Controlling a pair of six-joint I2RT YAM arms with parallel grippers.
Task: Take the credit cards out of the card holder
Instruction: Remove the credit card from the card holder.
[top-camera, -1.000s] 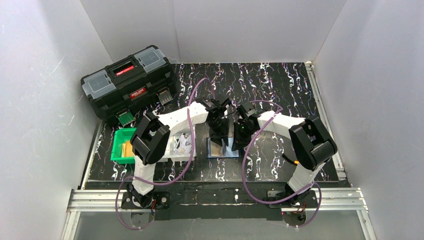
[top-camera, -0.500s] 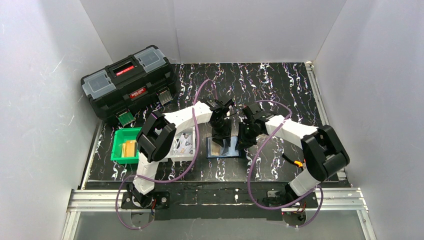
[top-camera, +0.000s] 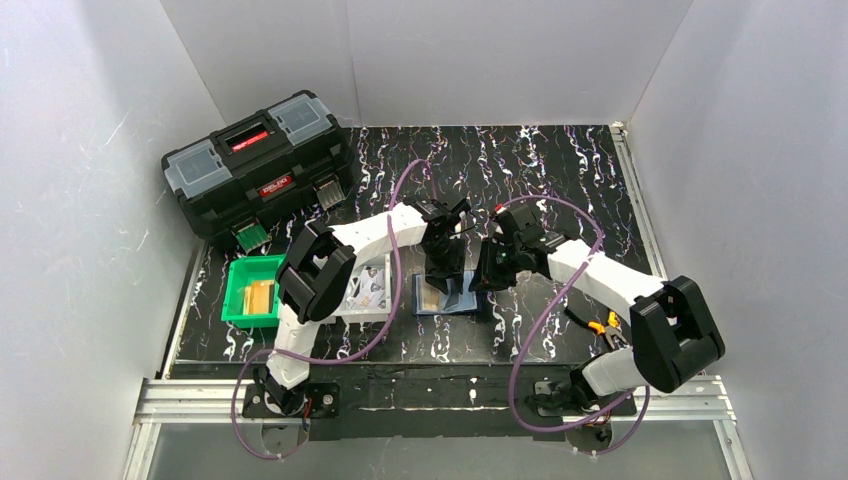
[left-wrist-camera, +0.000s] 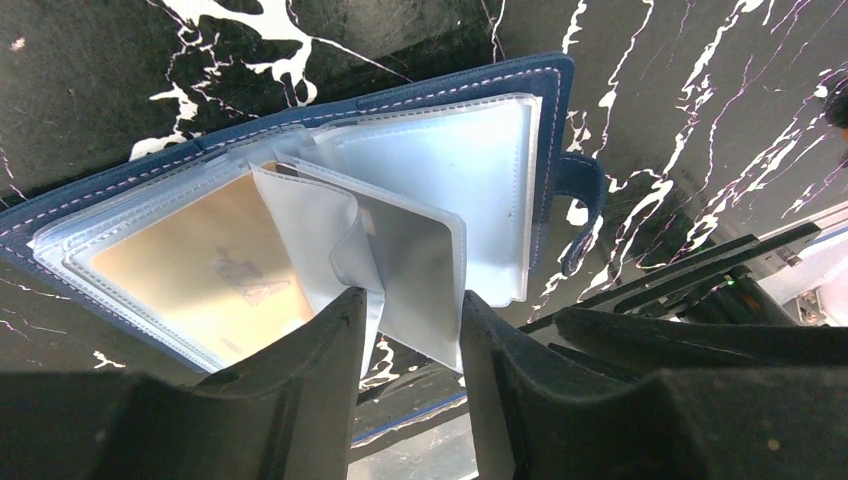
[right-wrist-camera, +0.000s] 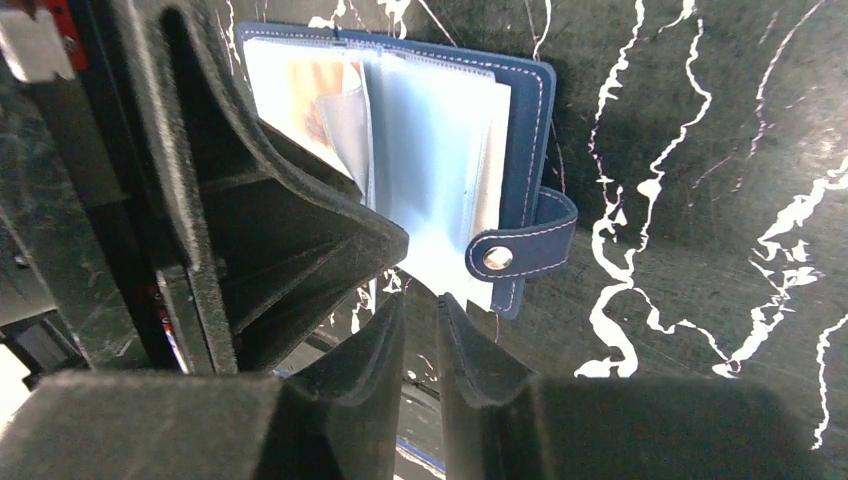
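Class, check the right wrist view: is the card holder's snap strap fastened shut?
No, the card holder lies open, with its snap strap hanging loose beside the clear pockets.

The black, white-veined table (top-camera: 560, 170) carries a black toolbox (top-camera: 258, 165) at upper left, a green bin (top-camera: 236, 290) below it (left of centre) and the open card holder (top-camera: 428, 298) mid-frame.

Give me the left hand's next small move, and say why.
Probably close the left hand on the loose clear sleeve that stands between its fingers, then fold it away from the card. The sleeve curls over the edge of the pocket where a tan credit card sits inside the open card holder, and the hand is open around it.
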